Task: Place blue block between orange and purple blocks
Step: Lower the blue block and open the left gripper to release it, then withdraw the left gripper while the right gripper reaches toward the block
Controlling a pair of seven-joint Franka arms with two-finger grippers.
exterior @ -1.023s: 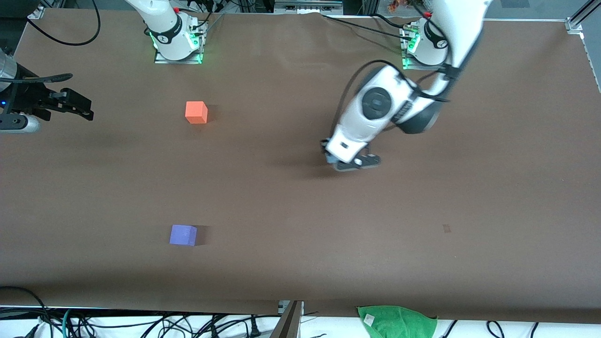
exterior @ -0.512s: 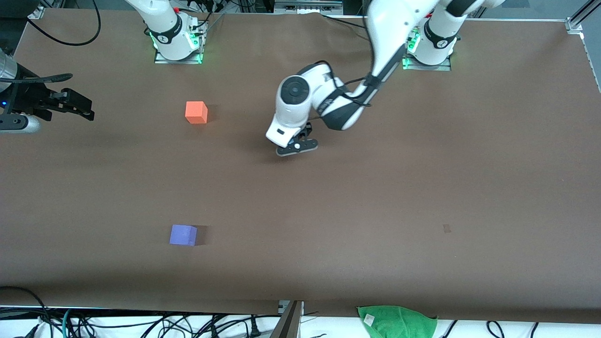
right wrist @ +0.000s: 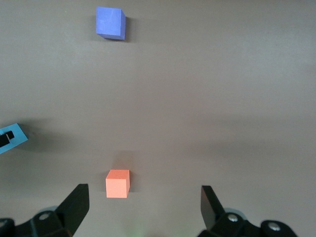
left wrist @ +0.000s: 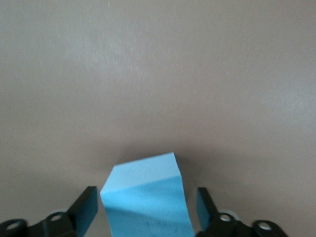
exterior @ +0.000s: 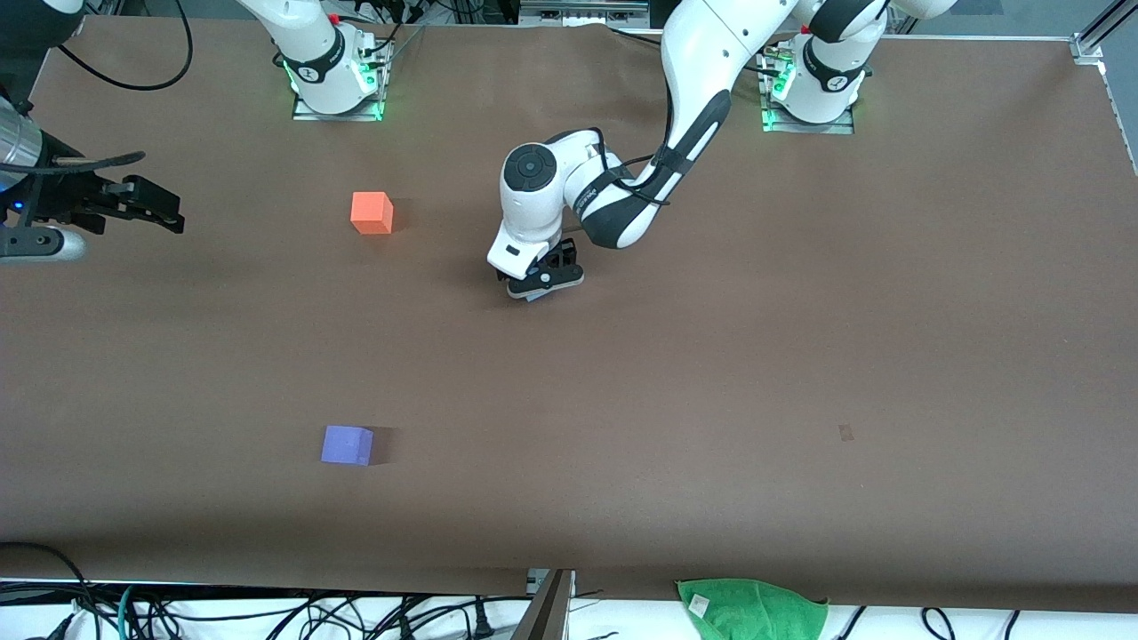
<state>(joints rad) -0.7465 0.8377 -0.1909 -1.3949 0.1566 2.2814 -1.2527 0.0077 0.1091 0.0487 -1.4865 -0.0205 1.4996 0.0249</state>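
Observation:
The blue block (left wrist: 145, 197) sits tilted between the fingers of my left gripper (left wrist: 146, 213), which is opening. In the front view only a sliver of the blue block (exterior: 533, 300) shows under the left gripper (exterior: 539, 288), low over the middle of the table. The orange block (exterior: 372, 213) lies toward the right arm's end. The purple block (exterior: 347, 445) lies nearer the front camera than the orange one. My right gripper (exterior: 164, 210) waits open and empty at the right arm's end. The right wrist view shows its own gripper (right wrist: 143, 207), the orange block (right wrist: 117, 183), the purple block (right wrist: 110, 22) and the blue block (right wrist: 12, 137).
A green cloth (exterior: 751, 609) lies off the table's front edge, among cables. The arm bases (exterior: 333, 80) stand along the edge farthest from the front camera. A small dark mark (exterior: 845, 433) is on the brown table toward the left arm's end.
My left gripper has carried the blue block from the left arm's side toward the middle of the table, closer to the orange block. The right arm has barely moved.

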